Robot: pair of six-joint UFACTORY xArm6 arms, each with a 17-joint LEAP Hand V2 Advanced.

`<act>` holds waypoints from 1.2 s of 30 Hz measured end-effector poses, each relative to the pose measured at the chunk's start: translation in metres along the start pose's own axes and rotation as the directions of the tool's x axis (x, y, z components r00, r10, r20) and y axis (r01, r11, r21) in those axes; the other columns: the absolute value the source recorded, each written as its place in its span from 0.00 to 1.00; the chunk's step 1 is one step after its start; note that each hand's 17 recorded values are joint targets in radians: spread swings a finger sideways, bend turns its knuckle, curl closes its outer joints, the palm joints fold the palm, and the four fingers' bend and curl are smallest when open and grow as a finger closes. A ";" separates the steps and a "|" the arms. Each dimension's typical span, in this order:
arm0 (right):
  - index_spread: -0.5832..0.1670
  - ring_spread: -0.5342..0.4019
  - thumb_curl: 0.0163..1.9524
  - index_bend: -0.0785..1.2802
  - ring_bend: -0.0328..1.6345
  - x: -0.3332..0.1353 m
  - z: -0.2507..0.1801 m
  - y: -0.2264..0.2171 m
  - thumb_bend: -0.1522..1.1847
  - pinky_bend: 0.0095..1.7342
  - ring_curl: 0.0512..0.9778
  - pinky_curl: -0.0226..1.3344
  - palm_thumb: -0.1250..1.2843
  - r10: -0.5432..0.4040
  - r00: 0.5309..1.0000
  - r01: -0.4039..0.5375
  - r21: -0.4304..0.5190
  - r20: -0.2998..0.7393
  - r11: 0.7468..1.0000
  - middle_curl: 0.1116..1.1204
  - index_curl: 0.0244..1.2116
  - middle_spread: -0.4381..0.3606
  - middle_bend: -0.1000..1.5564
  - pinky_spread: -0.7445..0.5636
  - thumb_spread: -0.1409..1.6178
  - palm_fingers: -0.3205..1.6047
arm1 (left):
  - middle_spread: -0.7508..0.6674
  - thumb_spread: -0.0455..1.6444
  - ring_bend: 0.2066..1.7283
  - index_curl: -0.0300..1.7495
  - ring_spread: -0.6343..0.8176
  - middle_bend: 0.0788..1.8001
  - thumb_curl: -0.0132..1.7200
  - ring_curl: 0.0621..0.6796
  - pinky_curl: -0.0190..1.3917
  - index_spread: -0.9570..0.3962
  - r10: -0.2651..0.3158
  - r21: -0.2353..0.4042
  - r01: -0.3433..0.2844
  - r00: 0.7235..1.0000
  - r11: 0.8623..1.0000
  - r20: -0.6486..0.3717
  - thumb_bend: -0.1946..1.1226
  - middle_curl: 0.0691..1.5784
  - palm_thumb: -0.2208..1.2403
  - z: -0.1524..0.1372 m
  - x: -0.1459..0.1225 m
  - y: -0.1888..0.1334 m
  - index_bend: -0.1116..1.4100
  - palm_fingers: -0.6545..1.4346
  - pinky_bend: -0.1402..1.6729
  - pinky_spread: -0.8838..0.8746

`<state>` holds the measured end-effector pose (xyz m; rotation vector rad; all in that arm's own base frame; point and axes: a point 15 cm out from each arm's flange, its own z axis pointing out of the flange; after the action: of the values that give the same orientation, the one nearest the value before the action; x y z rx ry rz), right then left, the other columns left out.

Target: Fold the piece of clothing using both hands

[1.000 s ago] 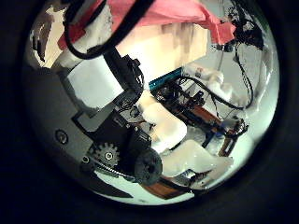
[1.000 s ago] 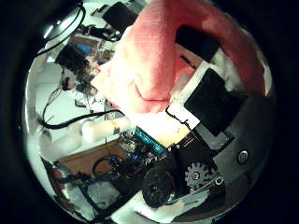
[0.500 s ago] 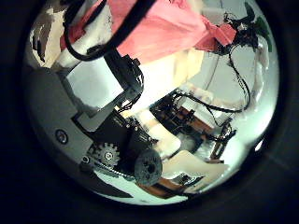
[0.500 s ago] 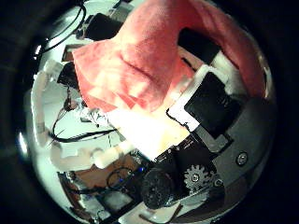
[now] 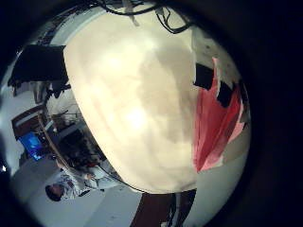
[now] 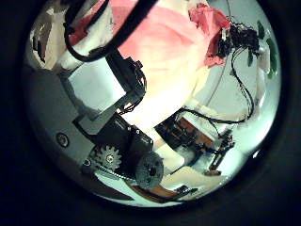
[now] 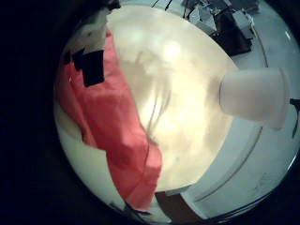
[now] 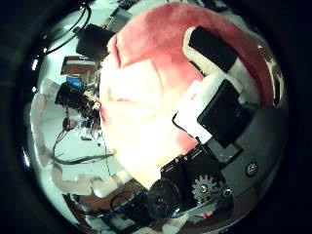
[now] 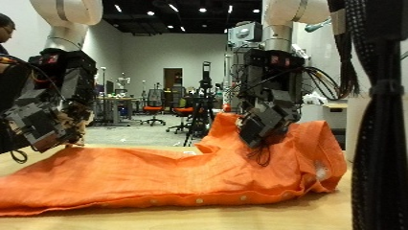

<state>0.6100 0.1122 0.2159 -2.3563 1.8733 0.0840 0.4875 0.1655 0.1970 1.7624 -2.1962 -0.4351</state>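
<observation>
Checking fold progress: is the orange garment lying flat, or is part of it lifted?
Partly lifted. The orange garment mostly lies spread on the table, but the right hand raises one end into a peak.

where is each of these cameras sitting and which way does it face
Outside view: low at the table edge, facing both arms, left hand, right hand and orange garment.
Left little-finger palm: faces the table; garment at its edge.
Left thumb palm: own fingers, garment beyond.
Right little-finger palm: table and garment.
Right thumb palm: own fingers against the garment.
All share the garment.
</observation>
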 end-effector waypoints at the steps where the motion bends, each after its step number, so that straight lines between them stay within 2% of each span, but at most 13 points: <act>1: 0.35 0.32 0.29 0.38 0.86 0.003 0.000 -0.001 0.11 0.70 0.70 0.69 0.72 0.007 1.000 -0.007 0.003 -0.001 1.000 0.63 0.65 0.37 0.76 0.32 0.86 0.62 | 0.19 0.66 0.57 0.61 0.10 0.58 0.29 0.72 0.50 0.17 -0.001 -0.005 0.001 1.000 1.000 -0.002 0.13 0.43 0.59 0.001 0.000 0.000 0.27 0.83 0.38 0.05; 5: 0.35 0.31 0.27 0.24 0.86 0.007 -0.001 -0.003 0.11 0.74 0.69 0.69 0.71 0.026 1.000 -0.026 0.013 -0.003 1.000 0.61 0.60 0.38 0.69 0.31 0.88 0.56 | 0.18 0.66 0.55 0.60 0.10 0.57 0.28 0.71 0.51 0.18 -0.026 0.006 0.026 1.000 1.000 -0.004 0.13 0.43 0.58 0.002 -0.003 -0.002 0.22 0.78 0.38 0.05; 8: 0.34 0.30 0.26 0.22 0.81 0.010 -0.001 -0.004 0.10 0.67 0.66 0.65 0.69 0.030 1.000 -0.029 0.018 -0.009 0.999 0.58 0.59 0.40 0.61 0.25 0.88 0.41 | 0.18 0.67 0.56 0.59 0.10 0.54 0.28 0.74 0.53 0.22 -0.042 0.025 0.042 0.999 0.999 -0.003 0.13 0.42 0.57 -0.003 -0.005 0.000 0.16 0.72 0.41 0.05; 10: 0.32 0.34 0.25 0.28 0.70 0.014 -0.006 -0.004 0.10 0.54 0.61 0.62 0.67 0.032 0.999 -0.032 0.024 -0.013 0.999 0.55 0.58 0.44 0.57 0.32 0.88 0.24 | 0.19 0.67 0.60 0.56 0.11 0.49 0.27 0.76 0.54 0.27 -0.050 0.022 0.051 0.999 0.998 -0.008 0.13 0.41 0.57 -0.007 -0.005 0.005 0.11 0.66 0.44 0.05; 13: 0.32 0.43 0.24 0.32 0.61 0.018 -0.020 -0.003 0.10 0.47 0.53 0.57 0.63 0.037 0.999 -0.036 0.039 -0.015 0.999 0.50 0.54 0.49 0.52 0.48 0.87 0.19 | 0.26 0.68 0.59 0.53 0.15 0.35 0.27 0.81 0.59 0.38 -0.065 0.041 0.066 0.998 0.997 -0.022 0.13 0.39 0.55 -0.013 -0.008 0.010 0.14 0.47 0.51 0.07; 14: 0.32 0.46 0.23 0.33 0.58 0.022 -0.032 -0.004 0.10 0.44 0.50 0.54 0.62 0.040 0.999 -0.039 0.056 -0.017 0.998 0.49 0.53 0.50 0.51 0.53 0.87 0.20 | 0.34 0.68 0.47 0.52 0.24 0.28 0.27 0.72 0.58 0.42 -0.069 0.052 0.070 0.997 0.996 -0.024 0.13 0.36 0.55 -0.018 -0.008 0.012 0.19 0.31 0.45 0.14; 15: 0.33 0.48 0.23 0.34 0.56 0.025 -0.045 -0.004 0.09 0.43 0.48 0.53 0.60 0.043 0.999 -0.042 0.076 -0.020 0.996 0.47 0.52 0.51 0.50 0.58 0.86 0.20 | 0.40 0.68 0.42 0.51 0.31 0.26 0.27 0.72 0.58 0.46 -0.074 0.064 0.075 0.997 0.995 -0.029 0.13 0.36 0.54 -0.022 -0.009 0.014 0.22 0.26 0.41 0.21; 17: 0.33 0.51 0.22 0.34 0.54 0.031 -0.072 -0.003 0.10 0.39 0.45 0.49 0.58 0.047 0.998 -0.044 0.113 -0.027 0.993 0.45 0.50 0.53 0.48 0.66 0.86 0.21 | 0.55 0.68 0.31 0.47 0.49 0.17 0.26 0.56 0.55 0.55 -0.089 0.088 0.093 0.995 0.992 -0.046 0.12 0.28 0.51 -0.030 -0.014 0.021 0.19 0.19 0.32 0.39; 20: 0.34 0.54 0.21 0.35 0.52 0.040 -0.105 0.012 0.10 0.34 0.42 0.45 0.55 0.062 0.998 -0.058 0.120 -0.031 0.991 0.43 0.47 0.55 0.47 0.74 0.85 0.22 | 0.69 0.68 0.23 0.41 0.66 0.10 0.24 0.42 0.48 0.62 -0.094 0.133 0.102 0.994 0.986 -0.063 0.11 0.23 0.44 -0.047 -0.015 0.030 0.15 0.19 0.26 0.60; 24: 0.37 0.58 0.19 0.34 0.48 0.049 -0.132 0.051 0.10 0.27 0.39 0.40 0.51 0.062 0.998 -0.061 0.052 -0.024 0.997 0.41 0.45 0.55 0.46 0.79 0.85 0.22 | 0.79 0.67 0.16 0.34 0.77 0.05 0.23 0.33 0.40 0.67 -0.071 0.193 0.082 0.995 0.978 -0.063 0.12 0.19 0.40 -0.077 -0.008 0.045 0.14 0.21 0.21 0.75; 27: 0.38 0.60 0.19 0.32 0.45 0.056 -0.152 0.090 0.10 0.24 0.36 0.37 0.50 0.039 0.999 -0.039 -0.006 -0.015 0.999 0.39 0.42 0.55 0.45 0.80 0.84 0.23 | 0.82 0.67 0.13 0.29 0.81 0.04 0.22 0.30 0.37 0.69 -0.055 0.186 0.068 0.996 0.980 -0.072 0.12 0.17 0.38 -0.086 0.005 0.065 0.14 0.23 0.19 0.81; 32: 0.39 0.61 0.18 0.29 0.41 0.070 -0.159 0.143 0.11 0.21 0.33 0.34 0.50 0.014 1.000 -0.014 -0.053 -0.015 0.998 0.37 0.39 0.55 0.43 0.77 0.84 0.26 | 0.85 0.67 0.10 0.24 0.85 0.04 0.21 0.27 0.33 0.70 -0.012 0.146 0.025 0.996 0.989 -0.093 0.13 0.14 0.37 -0.080 0.026 0.095 0.15 0.24 0.18 0.86; 36: 0.39 0.60 0.18 0.28 0.39 0.104 -0.162 0.185 0.11 0.19 0.31 0.32 0.55 -0.029 0.997 0.023 -0.092 -0.066 0.996 0.36 0.37 0.55 0.41 0.73 0.84 0.28 | 0.85 0.67 0.08 0.22 0.86 0.04 0.20 0.26 0.30 0.70 0.018 0.178 -0.003 0.997 0.984 -0.079 0.13 0.12 0.37 -0.079 0.043 0.101 0.16 0.25 0.18 0.86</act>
<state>0.4476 -0.0516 0.3510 -2.4729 1.9069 0.0898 0.4202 0.1397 0.3118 1.8215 -2.2470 -0.1670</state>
